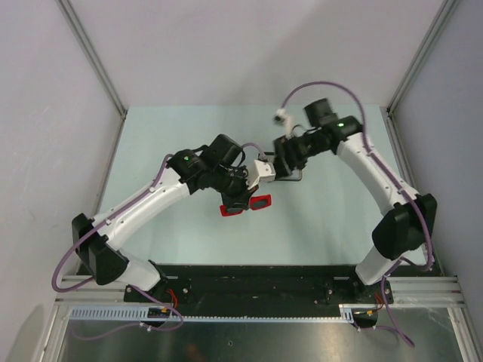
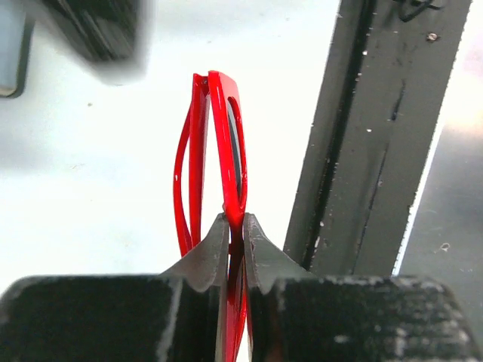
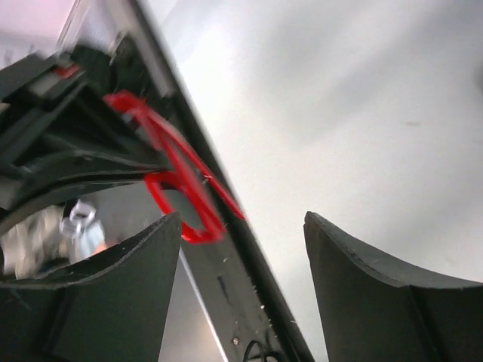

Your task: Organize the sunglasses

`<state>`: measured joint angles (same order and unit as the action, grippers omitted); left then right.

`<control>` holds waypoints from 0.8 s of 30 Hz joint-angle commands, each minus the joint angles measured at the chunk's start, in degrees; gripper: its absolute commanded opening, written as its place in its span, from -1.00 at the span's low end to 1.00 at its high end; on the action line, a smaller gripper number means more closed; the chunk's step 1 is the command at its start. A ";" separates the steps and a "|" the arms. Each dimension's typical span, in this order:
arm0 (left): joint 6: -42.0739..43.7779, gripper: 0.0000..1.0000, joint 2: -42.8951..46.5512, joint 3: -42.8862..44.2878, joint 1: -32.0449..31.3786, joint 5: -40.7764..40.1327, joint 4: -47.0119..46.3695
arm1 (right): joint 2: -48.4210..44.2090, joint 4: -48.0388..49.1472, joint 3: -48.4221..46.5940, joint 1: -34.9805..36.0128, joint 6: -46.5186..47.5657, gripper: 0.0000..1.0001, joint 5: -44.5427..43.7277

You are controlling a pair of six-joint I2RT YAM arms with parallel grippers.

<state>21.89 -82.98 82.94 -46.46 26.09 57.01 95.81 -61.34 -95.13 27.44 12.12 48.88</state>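
Observation:
The sunglasses (image 1: 256, 203), with a thin red frame and dark lenses, hang folded above the middle of the table. My left gripper (image 1: 243, 196) is shut on them. In the left wrist view its fingertips (image 2: 215, 241) pinch the red frame (image 2: 226, 136), and the glasses stick out edge-on beyond my left gripper (image 2: 235, 220). My right gripper (image 1: 289, 172) is open and empty, just right of and behind the glasses, apart from them. In the right wrist view the glasses (image 3: 177, 177) show to the left, beyond the open right gripper (image 3: 241, 219).
A black base rail (image 1: 249, 275) runs along the table's near edge; it also shows in the left wrist view (image 2: 362, 151). Metal frame posts (image 1: 94, 56) stand at the back corners. In the left wrist view, my blurred right gripper (image 2: 98, 30) and a pale thing (image 2: 7, 53) show at the top left.

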 commanded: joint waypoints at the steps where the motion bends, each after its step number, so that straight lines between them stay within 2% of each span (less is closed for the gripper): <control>1: -0.53 -0.99 1.50 1.70 2.95 -1.74 -3.22 | -4.93 12.55 2.05 -12.12 -17.69 0.43 -7.56; 3: -1.41 -0.99 1.77 1.62 4.00 -2.97 -4.71 | -5.19 16.49 5.03 -16.17 -23.08 0.42 -13.42; 5: -3.25 -0.99 1.86 1.70 4.27 -5.50 -6.38 | -5.63 18.88 7.76 -16.54 -29.94 0.41 -19.84; 6: -4.04 -0.99 1.68 1.79 4.53 -6.39 -7.00 | -6.33 20.98 10.64 -16.72 -32.48 0.40 -26.75; 9: -7.82 -0.99 0.80 2.49 5.14 -11.04 -8.85 | -7.91 26.77 18.28 -16.19 -44.96 0.40 -34.53; 12: -11.86 -0.99 0.01 2.67 5.32 -13.08 -11.48 | -9.24 31.00 23.92 -14.70 -54.79 0.29 -39.90; 16: -16.69 -0.99 0.01 2.41 5.32 -12.20 -14.82 | -5.56 32.16 26.13 -13.56 -64.22 0.12 -44.39; 18: -17.40 -0.99 -0.43 2.58 5.32 -11.41 -15.70 | -4.32 34.95 27.01 -13.55 -68.87 -0.05 -46.50; 20: -18.29 -0.99 -0.60 2.67 5.32 -10.36 -16.14 | -2.22 37.25 27.46 -13.64 -71.09 -0.19 -47.65; 24: -19.08 -0.99 -0.61 2.41 5.32 -10.09 -16.32 | 2.35 41.12 27.11 -13.29 -72.77 -0.35 -50.45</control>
<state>5.89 -83.64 83.07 -41.43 15.16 43.55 94.21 -26.72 -68.03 13.91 -54.26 4.67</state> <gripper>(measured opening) 0.110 0.351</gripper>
